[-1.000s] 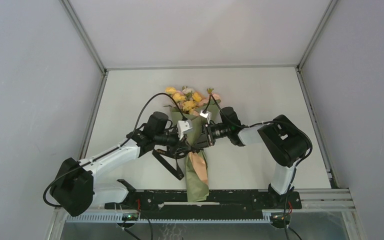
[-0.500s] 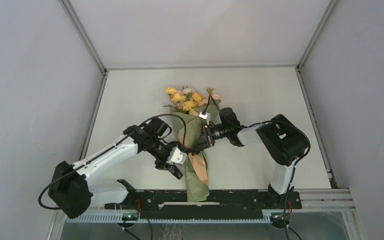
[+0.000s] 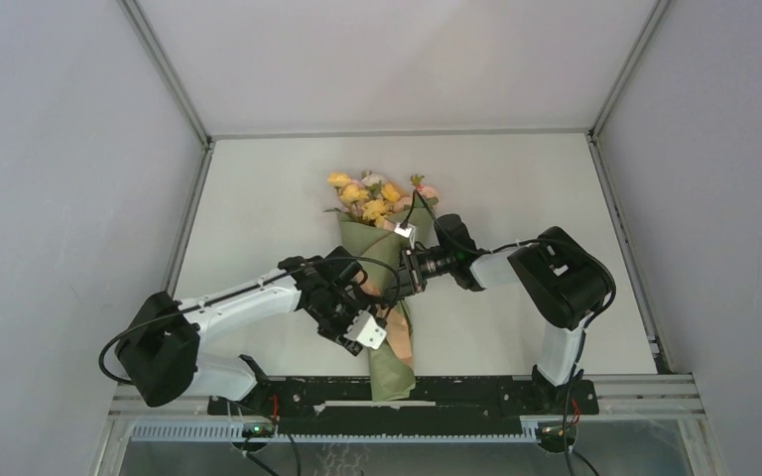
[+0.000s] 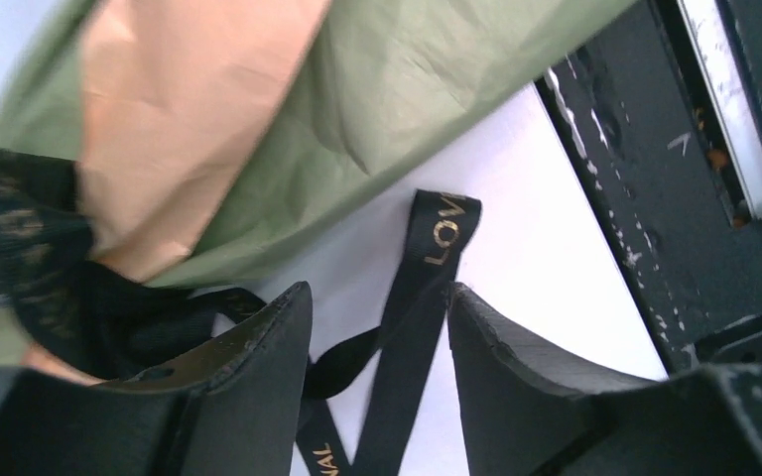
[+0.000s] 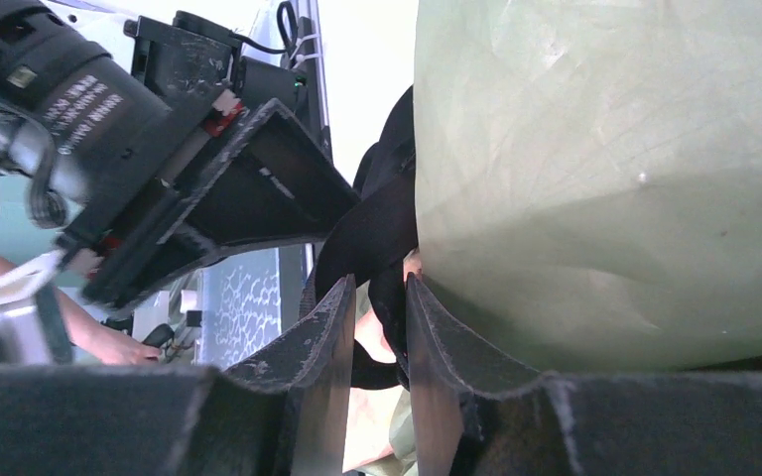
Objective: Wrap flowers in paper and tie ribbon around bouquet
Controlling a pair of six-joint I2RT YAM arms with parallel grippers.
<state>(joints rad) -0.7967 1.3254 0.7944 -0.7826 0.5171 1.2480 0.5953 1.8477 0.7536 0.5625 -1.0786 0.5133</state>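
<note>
- White surface between grey walls carries the bouquet, which lies between the two arms.
- Left pincer is released: its jaws stand apart, and one strand of the black ribbon runs between them on the surface.
- Just beyond this pincer lies the paper, olive with peach lining.
- Right pincer is clenched on the ribbon, beside the green cone.
- Flowers lie beyond the right pincer, at the far end.

One bouquet — one ribbon — two arms.
</note>
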